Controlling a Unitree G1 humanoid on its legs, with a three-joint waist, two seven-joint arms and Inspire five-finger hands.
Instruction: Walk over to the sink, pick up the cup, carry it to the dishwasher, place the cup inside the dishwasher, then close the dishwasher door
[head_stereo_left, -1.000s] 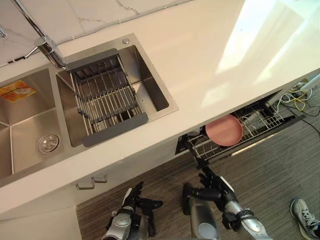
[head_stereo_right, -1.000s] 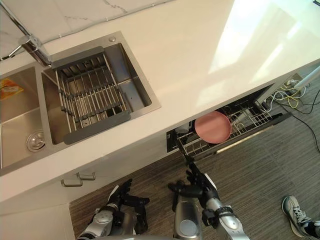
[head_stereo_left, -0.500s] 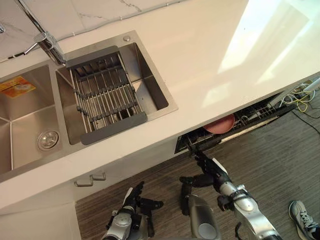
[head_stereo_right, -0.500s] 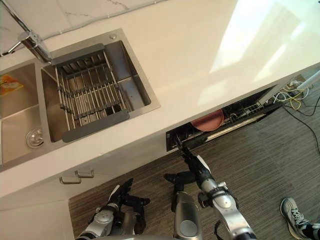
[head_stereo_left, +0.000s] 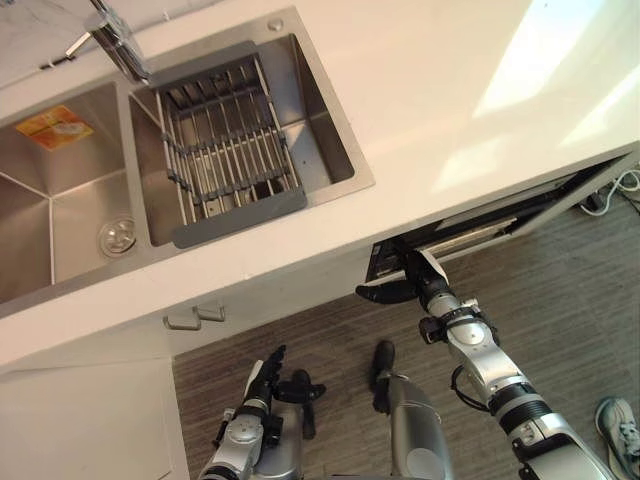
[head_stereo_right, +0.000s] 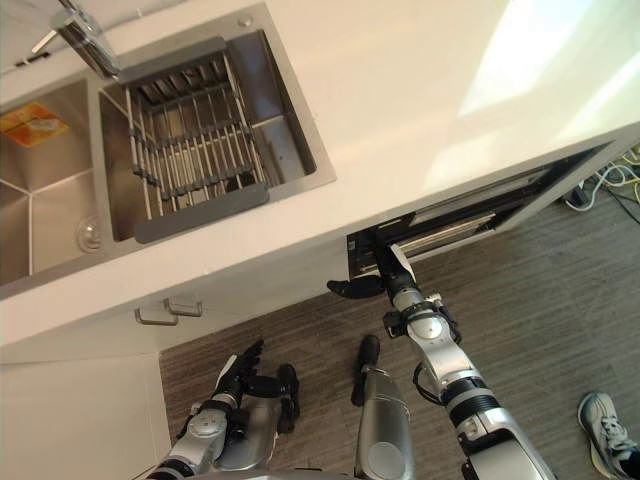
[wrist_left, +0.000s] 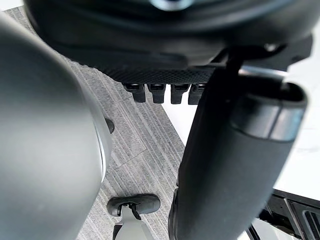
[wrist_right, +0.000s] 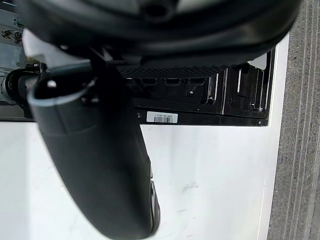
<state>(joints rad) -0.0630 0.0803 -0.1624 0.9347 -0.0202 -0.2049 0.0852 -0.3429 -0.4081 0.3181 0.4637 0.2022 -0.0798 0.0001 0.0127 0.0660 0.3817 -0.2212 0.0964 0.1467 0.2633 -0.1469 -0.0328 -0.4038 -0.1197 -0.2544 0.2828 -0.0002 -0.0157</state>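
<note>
The dishwasher (head_stereo_left: 487, 226) sits under the white counter, its door almost shut so that a narrow dark gap with a metal bar shows. My right hand (head_stereo_left: 421, 279) is raised to the door's left end, open, its straight fingers against the door and the thumb sticking out sideways. In the right wrist view the fingers (wrist_right: 166, 81) point at the dark edge of the dishwasher (wrist_right: 242, 97) above the white door panel (wrist_right: 210, 175). My left hand (head_stereo_left: 270, 382) hangs low over the floor, open and holding nothing.
A double steel sink (head_stereo_left: 330, 130) holds a grey drying rack (head_stereo_left: 225, 140) under the tap (head_stereo_left: 118, 42). An orange item (head_stereo_left: 55, 127) lies in the left basin. A cabinet handle (head_stereo_left: 195, 317) sits below the counter. A person's shoe (head_stereo_left: 620, 425) and cables (head_stereo_left: 622, 184) are at the right.
The rack with the pink plate has slid inside and the door has swung up almost shut. My right hand moved with it to the door. The camera has shifted.
</note>
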